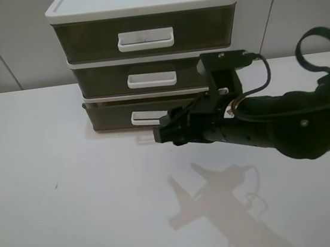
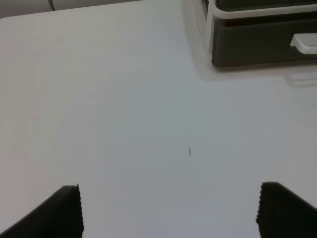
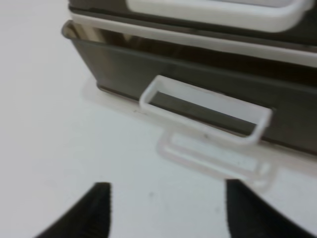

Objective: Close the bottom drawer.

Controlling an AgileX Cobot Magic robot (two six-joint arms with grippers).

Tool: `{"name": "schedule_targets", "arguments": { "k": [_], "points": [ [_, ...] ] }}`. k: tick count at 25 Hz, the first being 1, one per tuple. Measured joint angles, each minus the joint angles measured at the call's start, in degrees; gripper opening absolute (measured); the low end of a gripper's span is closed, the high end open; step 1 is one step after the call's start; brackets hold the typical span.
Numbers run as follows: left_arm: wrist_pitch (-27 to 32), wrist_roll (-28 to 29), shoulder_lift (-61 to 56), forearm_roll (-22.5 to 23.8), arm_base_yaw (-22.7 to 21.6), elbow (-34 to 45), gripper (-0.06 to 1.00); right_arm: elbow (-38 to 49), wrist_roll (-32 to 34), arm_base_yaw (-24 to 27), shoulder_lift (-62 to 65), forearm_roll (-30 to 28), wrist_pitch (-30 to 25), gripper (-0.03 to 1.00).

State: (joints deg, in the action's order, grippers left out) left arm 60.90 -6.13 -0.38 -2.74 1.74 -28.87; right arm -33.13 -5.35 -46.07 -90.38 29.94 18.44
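Note:
The bottom drawer (image 1: 113,115), smoky brown with a white loop handle (image 1: 143,119), is the lowest tier of the white-framed three-drawer unit (image 1: 138,0) and sticks out a little from the frame. My right gripper (image 1: 161,133) hovers just in front of that handle, above the table, reaching in from the right. In the right wrist view the drawer front (image 3: 124,74) and handle (image 3: 205,116) lie close ahead of the open, empty gripper (image 3: 168,210). My left gripper (image 2: 171,213) is open and empty over bare table, with the drawer (image 2: 257,47) far ahead; the exterior view does not show it.
The unit stands at the back of a white table (image 1: 72,201), against a grey wall. The middle drawer (image 1: 105,79) and top drawer (image 1: 89,42) sit flush in the frame. The right arm's cable (image 1: 318,50) loops above the arm at the right.

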Motion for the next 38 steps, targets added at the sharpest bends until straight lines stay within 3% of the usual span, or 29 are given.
{"name": "schedule_targets", "arguments": {
  "k": [3, 5, 15, 19, 23, 28, 38],
  "points": [
    [0.0, 0.0, 0.0, 0.0, 0.0, 0.0, 0.72, 0.88, -0.4, 5.93, 6.17, -1.27, -10.47, 0.74],
    [0.0, 0.0, 0.0, 0.0, 0.0, 0.0, 0.72, 0.88, -0.6, 10.46, 10.38, -3.23, -18.86, 0.79],
    [0.0, 0.0, 0.0, 0.0, 0.0, 0.0, 0.72, 0.9, 0.45, 38.01, 38.38, -10.64, -48.09, 0.82],
    [0.0, 0.0, 0.0, 0.0, 0.0, 0.0, 0.72, -0.24, 1.35, 46.61, 52.03, -14.37, -58.91, 0.82],
    [0.0, 0.0, 0.0, 0.0, 0.0, 0.0, 0.72, -2.39, 3.84, 51.65, 63.88, -21.69, -68.21, 0.82],
    [0.0, 0.0, 0.0, 0.0, 0.0, 0.0, 0.72, -3.25, 6.38, 51.69, 74.19, -28.4, -71.94, 0.82],
    [0.0, 0.0, 0.0, 0.0, 0.0, 0.0, 0.72, -3.35, 6.56, 50.44, 82.0, -29.17, -74.07, 0.82]
  ]
}}
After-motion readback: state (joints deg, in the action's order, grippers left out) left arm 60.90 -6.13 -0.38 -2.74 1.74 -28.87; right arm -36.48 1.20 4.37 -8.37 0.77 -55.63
